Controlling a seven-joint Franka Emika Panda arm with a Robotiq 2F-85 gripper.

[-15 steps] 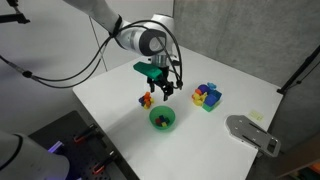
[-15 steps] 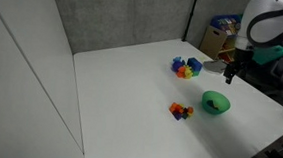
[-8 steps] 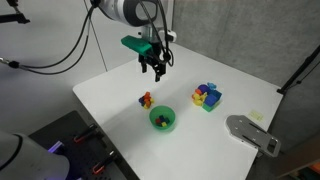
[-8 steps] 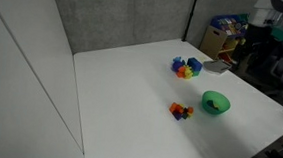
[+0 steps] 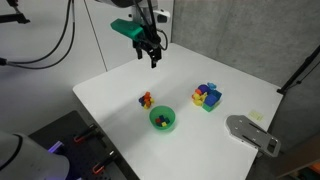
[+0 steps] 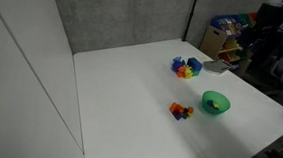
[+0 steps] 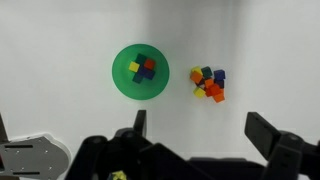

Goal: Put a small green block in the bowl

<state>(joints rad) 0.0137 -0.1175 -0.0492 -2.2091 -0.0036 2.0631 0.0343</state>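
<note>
The small bright-green bowl (image 5: 172, 124) stands on the white table near its front edge; it also shows in an exterior view (image 6: 221, 107) and in the wrist view (image 7: 121, 78). Several small blocks lie in it: yellow, blue, red and a dark green one (image 7: 142, 60). A small cluster of loose blocks (image 5: 146, 99) lies beside the bowl, also visible in the wrist view (image 7: 208, 83). My gripper (image 5: 152, 52) is high above the table, behind the bowl, open and empty (image 7: 198, 122).
A larger cluster of coloured blocks (image 5: 207, 96) sits farther along the table, also in an exterior view (image 6: 186, 67). A grey flat device (image 5: 250, 133) lies at the table's corner. Boxes and clutter stand beyond the table (image 6: 222, 40).
My gripper has risen from well above the table and moved back, away from the table surface. The blocks and bowl have not moved.
</note>
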